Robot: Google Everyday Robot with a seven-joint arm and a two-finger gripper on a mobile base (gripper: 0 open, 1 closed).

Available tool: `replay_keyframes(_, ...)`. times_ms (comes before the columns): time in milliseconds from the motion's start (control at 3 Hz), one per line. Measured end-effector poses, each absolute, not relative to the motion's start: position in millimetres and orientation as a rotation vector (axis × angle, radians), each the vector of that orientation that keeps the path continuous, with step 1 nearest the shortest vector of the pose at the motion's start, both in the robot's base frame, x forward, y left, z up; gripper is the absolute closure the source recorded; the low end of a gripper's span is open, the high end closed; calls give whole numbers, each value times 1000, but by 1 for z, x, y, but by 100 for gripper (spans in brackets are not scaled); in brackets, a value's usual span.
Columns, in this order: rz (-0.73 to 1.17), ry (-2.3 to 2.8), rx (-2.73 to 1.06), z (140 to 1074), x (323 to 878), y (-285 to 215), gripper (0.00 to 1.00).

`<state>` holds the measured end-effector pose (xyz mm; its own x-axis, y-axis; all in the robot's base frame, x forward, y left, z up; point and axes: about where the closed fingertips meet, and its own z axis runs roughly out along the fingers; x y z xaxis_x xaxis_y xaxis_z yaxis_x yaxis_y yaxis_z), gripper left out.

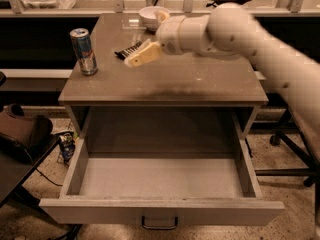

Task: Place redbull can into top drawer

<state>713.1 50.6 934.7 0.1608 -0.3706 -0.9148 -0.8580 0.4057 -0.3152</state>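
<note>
Can: a slim, tall blue-and-silver metal can with a red marking (84, 51) stands upright on the left part of the grey-brown tabletop (200, 81), close to its left edge.
Hand: the cream-coloured two-finger hand (132, 60) sits at the end of a thick white arm (240, 31) that reaches in from the right. It hangs over the rear middle of the tabletop, pointing left and slightly down, near the can but apart from it.
Hand state: the fingers are apart.
Top drawer: the wide, shallow grey top drawer (160, 211) is pulled fully out below the tabletop. A small dark metal handle (159, 223) sits on its front panel.
Other items: a flat dark striped packet (125, 51) lies just behind the hand, partly hidden. A white bowl (149, 15) stands at the rear.
</note>
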Motion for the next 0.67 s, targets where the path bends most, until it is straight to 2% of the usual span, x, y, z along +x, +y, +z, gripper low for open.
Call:
replay_keyframes(333,619,1402,-1116,914,751,95,0)
replay_keyframes(667,737,1371,-1074,909,766,128,0)
